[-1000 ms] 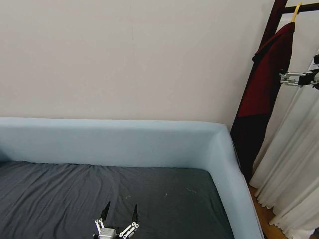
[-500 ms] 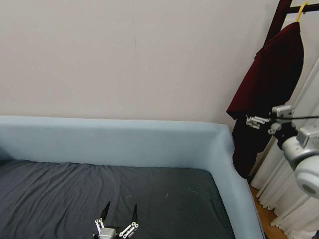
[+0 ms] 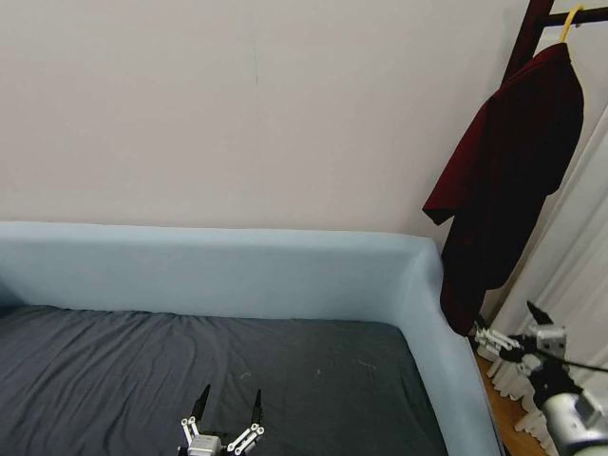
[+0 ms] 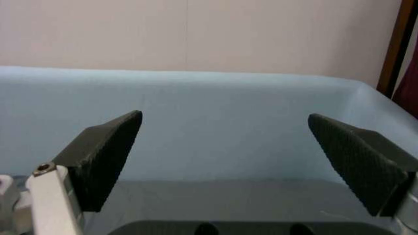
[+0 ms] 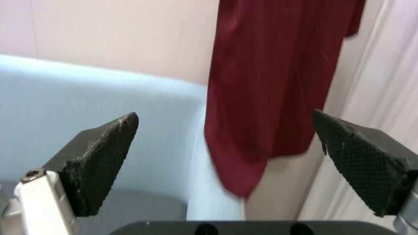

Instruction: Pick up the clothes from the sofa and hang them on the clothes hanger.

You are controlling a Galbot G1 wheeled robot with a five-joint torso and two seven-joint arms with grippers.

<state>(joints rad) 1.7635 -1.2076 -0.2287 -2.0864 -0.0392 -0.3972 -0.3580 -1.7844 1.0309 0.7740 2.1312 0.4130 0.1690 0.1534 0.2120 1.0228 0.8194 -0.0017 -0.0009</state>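
The red garment (image 3: 508,171) is hung upper right; left tool (image 3: 231,407), bottom centre, and right tool (image 3: 510,334), lower right, are spread apart.

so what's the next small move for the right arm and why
Probably draw the right gripper back to rest: the red garment hangs from the yellow hanger, and that gripper is open below it. The left gripper hovers open over the sofa seat.

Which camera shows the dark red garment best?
Head view: the dark red garment hangs whole, from yellow hanger to hem. Right wrist view cuts off its top; left wrist view catches a sliver.
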